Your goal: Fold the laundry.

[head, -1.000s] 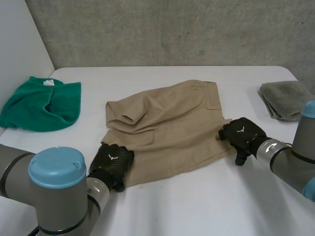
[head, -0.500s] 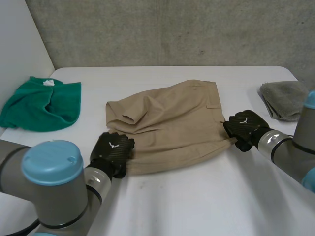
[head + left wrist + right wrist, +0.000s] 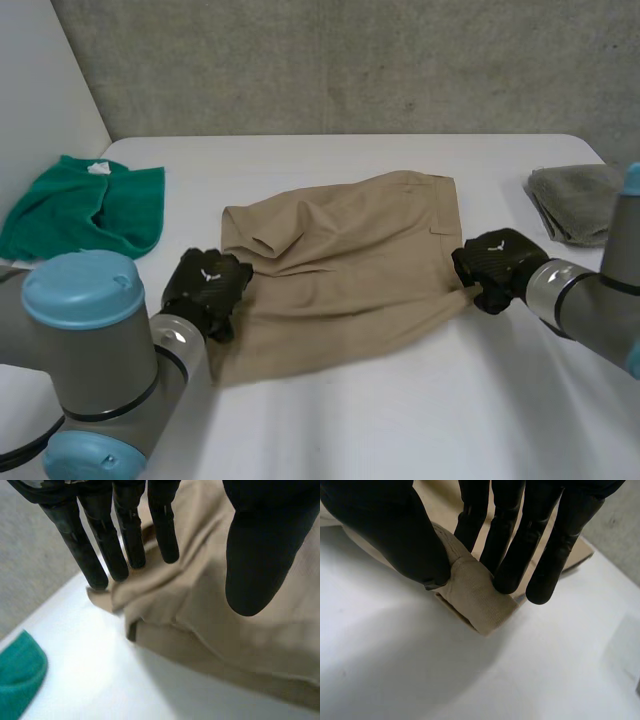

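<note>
Head view: soft tan shorts (image 3: 340, 265) lie mid-table (image 3: 400, 420), left hand (image 3: 205, 288) at their left edge, right hand (image 3: 497, 265) at their right corner. Left wrist view: straight fingers (image 3: 132, 540) released above the hem. Right wrist view adds what the head view hides: thumb and fingers (image 3: 510, 555) pinching that corner; limp cloth, probably best gripped at corners

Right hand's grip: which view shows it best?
The right wrist view: the right hand pinches a fold of the shorts between thumb and fingers. The head view shows its back at the shorts' right edge. The left wrist view looks at the shorts' other end.
</note>
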Robot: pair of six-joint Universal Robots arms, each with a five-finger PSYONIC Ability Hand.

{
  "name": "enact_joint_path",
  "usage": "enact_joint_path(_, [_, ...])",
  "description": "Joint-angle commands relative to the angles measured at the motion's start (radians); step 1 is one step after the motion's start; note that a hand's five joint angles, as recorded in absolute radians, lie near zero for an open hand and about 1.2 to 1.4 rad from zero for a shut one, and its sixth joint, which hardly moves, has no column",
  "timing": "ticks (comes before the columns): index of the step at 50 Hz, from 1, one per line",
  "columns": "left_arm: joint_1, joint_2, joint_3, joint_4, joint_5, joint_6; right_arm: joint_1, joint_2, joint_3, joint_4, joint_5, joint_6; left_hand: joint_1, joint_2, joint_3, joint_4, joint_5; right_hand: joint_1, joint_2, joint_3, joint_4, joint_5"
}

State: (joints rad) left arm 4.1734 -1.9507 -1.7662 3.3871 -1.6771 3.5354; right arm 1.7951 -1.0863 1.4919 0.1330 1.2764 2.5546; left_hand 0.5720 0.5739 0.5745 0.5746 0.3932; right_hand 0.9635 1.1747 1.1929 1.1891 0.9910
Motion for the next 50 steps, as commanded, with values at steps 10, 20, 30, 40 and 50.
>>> enact_joint_path(10, [-0.016,0.102,-0.084,-0.107,-0.001,-0.036,0.027,0.059,-0.03,-0.026,0.093,0.006,-0.097,-0.099,-0.1,-0.1,-0.093,0.433,0.222,0.203,0.207,0.231])
enact_joint_path(20, [-0.061,0.041,-0.088,-0.118,0.002,-0.101,0.03,0.057,-0.024,-0.03,0.09,0.007,-0.091,-0.093,-0.094,-0.094,-0.087,0.433,0.222,0.203,0.207,0.231])
enact_joint_path(30, [-0.061,-0.054,-0.049,-0.084,0.002,-0.101,0.046,0.059,-0.007,-0.035,0.089,0.007,0.052,0.05,0.05,0.05,0.056,0.433,0.222,0.203,0.207,0.231])
enact_joint_path(40, [-0.061,-0.042,-0.056,0.037,-0.015,-0.099,0.046,0.052,0.002,-0.041,0.089,0.006,0.789,0.787,0.786,0.786,0.793,0.433,0.222,0.203,0.207,0.231])
enact_joint_path(50, [-0.064,0.125,-0.068,0.048,-0.059,-0.099,0.043,0.014,0.011,-0.033,0.09,-0.01,0.824,0.822,0.822,0.822,0.829,0.433,0.222,0.203,0.207,0.231])
